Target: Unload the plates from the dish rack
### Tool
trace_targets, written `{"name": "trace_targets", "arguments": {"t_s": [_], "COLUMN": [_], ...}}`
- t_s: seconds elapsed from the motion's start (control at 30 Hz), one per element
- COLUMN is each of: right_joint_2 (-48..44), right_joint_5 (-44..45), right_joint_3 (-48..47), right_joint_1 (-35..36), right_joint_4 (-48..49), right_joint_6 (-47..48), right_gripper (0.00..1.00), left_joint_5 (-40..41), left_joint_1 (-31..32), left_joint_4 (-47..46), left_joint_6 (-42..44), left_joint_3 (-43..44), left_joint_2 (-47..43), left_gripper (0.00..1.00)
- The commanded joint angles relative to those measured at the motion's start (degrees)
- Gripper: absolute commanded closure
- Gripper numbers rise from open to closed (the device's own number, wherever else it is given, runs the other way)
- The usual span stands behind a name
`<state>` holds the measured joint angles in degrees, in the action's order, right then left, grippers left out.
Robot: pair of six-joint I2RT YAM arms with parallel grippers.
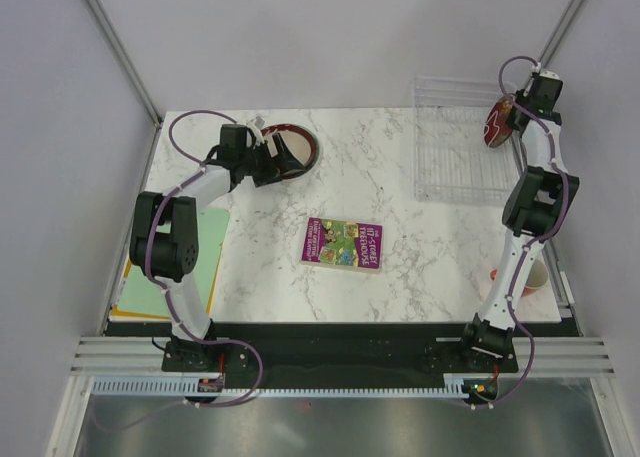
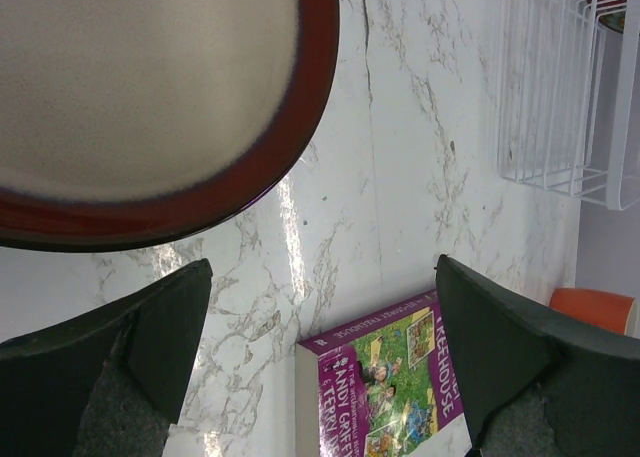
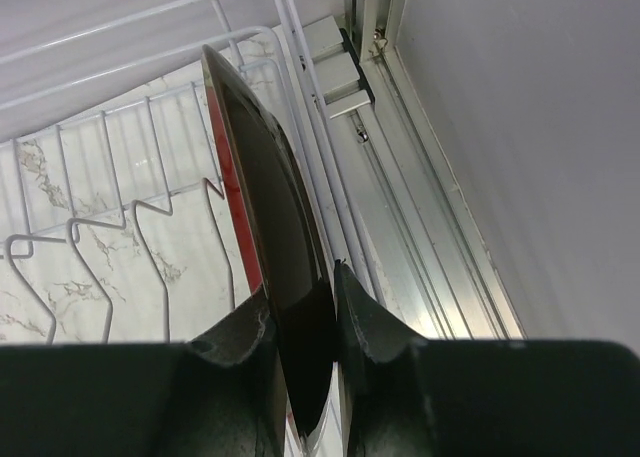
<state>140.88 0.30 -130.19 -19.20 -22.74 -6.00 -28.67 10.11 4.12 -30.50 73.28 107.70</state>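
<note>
Top external view: The left gripper (image 1: pixel 268 163) sits at the near-left rim of the cream-centred plate (image 1: pixel 296 147), which lies flat on the table (image 1: pixel 400 182) at its far left. The right gripper (image 1: pixel 512 114) holds the red-patterned plate (image 1: pixel 495 123) on edge at the far-right corner of the dish rack (image 1: pixel 455 157). The purple book (image 1: pixel 342 244) lies mid-table.

Left wrist view: The left gripper (image 2: pixel 320 322) is spread wide with nothing between its fingers (image 2: pixel 150 327). The cream-centred plate (image 2: pixel 150 87) lies just beyond the tips, apart from them. The purple book (image 2: pixel 385 387), the dish rack (image 2: pixel 555 97) and an orange cup (image 2: pixel 592 307) are visible.

Right wrist view: The right gripper (image 3: pixel 305 312) is clamped on the rim of the red-patterned plate (image 3: pixel 265 207), which stands upright beside the ribs of the dish rack (image 3: pixel 110 177).
</note>
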Motion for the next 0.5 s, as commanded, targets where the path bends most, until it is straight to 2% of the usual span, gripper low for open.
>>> {"name": "trace_targets", "arguments": {"t_s": [0.0,0.23,0.47], "right_joint_2": [-5.5,-9.2,-13.2], "right_joint_5": [6.0,18.0,23.1], "right_joint_3": [2.0,4.7,8.6], "right_joint_1": [2.5,6.1,7.5], "right_joint_4": [6.0,8.8,12.7], "right_joint_6": [-1.2,4.8,7.0], "right_gripper": [0.94,0.94,0.94], "left_joint_5": [-0.3,-0.7,-1.1], "left_joint_1": [0.2,0.3,0.3], "left_joint_4": [-2.4,-2.6,-2.6], "left_joint_6": [-1.2,-1.2,-1.2], "left_joint_3": [-0.4,-0.5,-0.1], "left_joint_2": [0.9,1.1,1.5], "left_gripper": [0.00,0.00,0.00]}}
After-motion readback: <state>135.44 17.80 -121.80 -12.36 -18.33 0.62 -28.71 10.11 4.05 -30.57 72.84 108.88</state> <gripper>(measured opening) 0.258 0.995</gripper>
